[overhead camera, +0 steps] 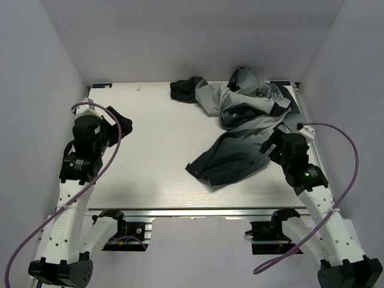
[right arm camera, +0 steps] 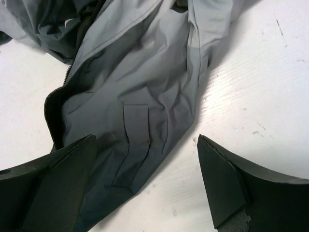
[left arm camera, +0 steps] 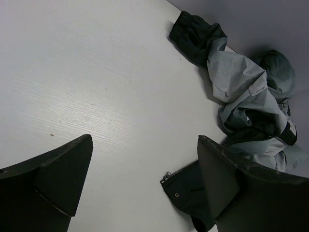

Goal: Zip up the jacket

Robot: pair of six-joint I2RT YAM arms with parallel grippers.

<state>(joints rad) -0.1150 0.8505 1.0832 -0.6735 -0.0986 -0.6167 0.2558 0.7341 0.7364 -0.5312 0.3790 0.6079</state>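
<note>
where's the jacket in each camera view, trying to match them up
top external: jacket crumpled on the far right of the table.
left wrist: jacket runs down the right side of the picture.
right wrist: jacket fills the upper left and centre.
Shared landmark: its dark hem.

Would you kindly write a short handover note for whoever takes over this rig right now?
Left gripper: open, empty, over bare table on the left, away from the jacket.
Right gripper: open, empty, at the jacket's near right edge, by a pocket flap.
Jacket: crumpled in a heap on the far right part of the table, with its dark hem spread toward the middle.
Zipper: one toothed edge shows, not joined to the other side.
Done: nothing visible yet.
Left: probably spread the jacket flat, bring both zipper edges together, engage the slider and pull it up.
</note>
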